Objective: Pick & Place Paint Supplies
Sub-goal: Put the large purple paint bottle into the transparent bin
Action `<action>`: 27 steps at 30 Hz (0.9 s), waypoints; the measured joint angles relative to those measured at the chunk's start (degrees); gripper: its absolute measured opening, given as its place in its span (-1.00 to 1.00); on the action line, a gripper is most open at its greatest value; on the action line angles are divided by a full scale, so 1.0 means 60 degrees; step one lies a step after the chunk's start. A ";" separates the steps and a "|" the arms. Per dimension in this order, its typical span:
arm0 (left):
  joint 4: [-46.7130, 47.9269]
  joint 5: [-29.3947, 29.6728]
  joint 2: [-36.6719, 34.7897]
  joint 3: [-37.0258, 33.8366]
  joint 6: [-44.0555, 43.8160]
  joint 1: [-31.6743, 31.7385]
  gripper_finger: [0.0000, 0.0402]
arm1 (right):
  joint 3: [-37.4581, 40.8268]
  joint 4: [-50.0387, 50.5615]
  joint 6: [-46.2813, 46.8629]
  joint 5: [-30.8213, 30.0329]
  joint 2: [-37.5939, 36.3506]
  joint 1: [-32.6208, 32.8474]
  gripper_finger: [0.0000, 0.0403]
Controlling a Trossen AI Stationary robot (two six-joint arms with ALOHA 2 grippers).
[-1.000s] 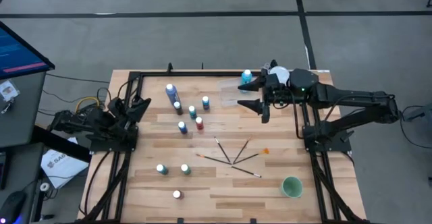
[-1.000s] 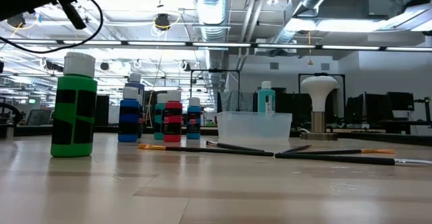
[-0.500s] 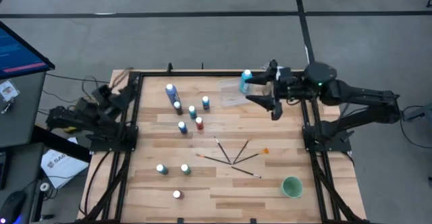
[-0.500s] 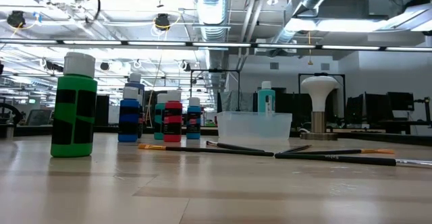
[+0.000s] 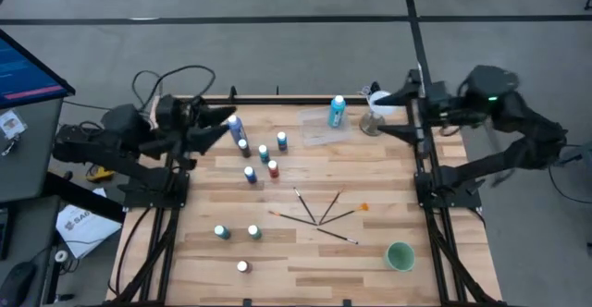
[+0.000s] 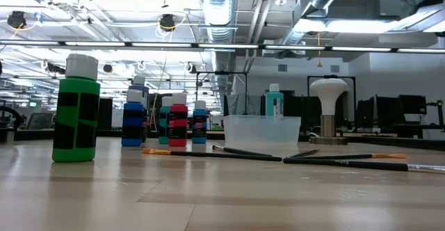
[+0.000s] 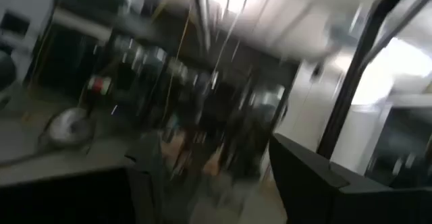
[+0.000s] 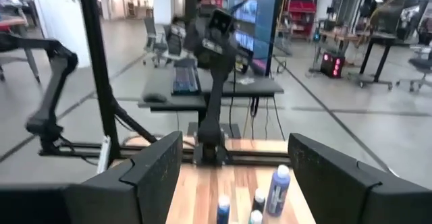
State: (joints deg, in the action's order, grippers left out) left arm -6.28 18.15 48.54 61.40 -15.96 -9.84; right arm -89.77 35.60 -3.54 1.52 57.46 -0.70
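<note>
The left hand point(image 5: 220, 122) is raised over the left part of the bench's point(image 5: 305, 251) far edge, its fingers spread open and holding nothing, just beside the tall blue bottle point(image 5: 233, 125). The right hand point(image 5: 400, 115) hangs near the far right corner, fingers apart and empty, close to the white-topped stand point(image 5: 375, 115).

A teal bottle point(image 5: 337, 112) stands inside the clear plastic container point(image 5: 319, 127) by the far edge; from the low view it shows behind the container's point(image 6: 261, 130) wall. A cluster of small white-capped bottles stands left of centre: a dark one point(image 5: 243, 147), a teal one point(image 5: 264, 153), a blue one point(image 5: 281, 141), another blue one point(image 5: 250, 174) and a red one point(image 5: 273, 169). Toward the near left corner stand three more bottles: teal point(image 5: 221, 232), green point(image 5: 253, 233), and one point(image 5: 242, 267) seen only by its white cap. The low view puts a green bottle point(image 6: 77, 111) closest to that camera.

Several paintbrushes point(image 5: 319, 216) lie fanned with their ends close together on the bench, right of centre. A round green cup point(image 5: 399, 255) sits near the near right corner.
</note>
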 joint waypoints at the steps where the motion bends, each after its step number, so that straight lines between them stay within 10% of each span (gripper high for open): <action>1: 0.0776 0.0074 0.0154 0.0424 0.0089 0.0041 -0.06 | -0.0024 0.0232 0.0040 -0.0004 -0.0201 0.0026 0.32; 16: 0.8157 0.3697 -0.0213 0.1992 -0.0963 0.0156 0.05 | -0.0022 0.1909 0.0272 -0.2149 -0.1059 0.0043 0.32; 27: 0.8326 0.3827 -0.0277 -0.0603 -0.1162 0.1513 0.05 | 0.0766 0.2041 0.0424 -0.2342 -0.0630 -0.0346 0.32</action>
State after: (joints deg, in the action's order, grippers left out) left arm 43.67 41.12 46.88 57.78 -22.94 -0.76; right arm -85.17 47.85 -1.00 -12.53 53.68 -2.78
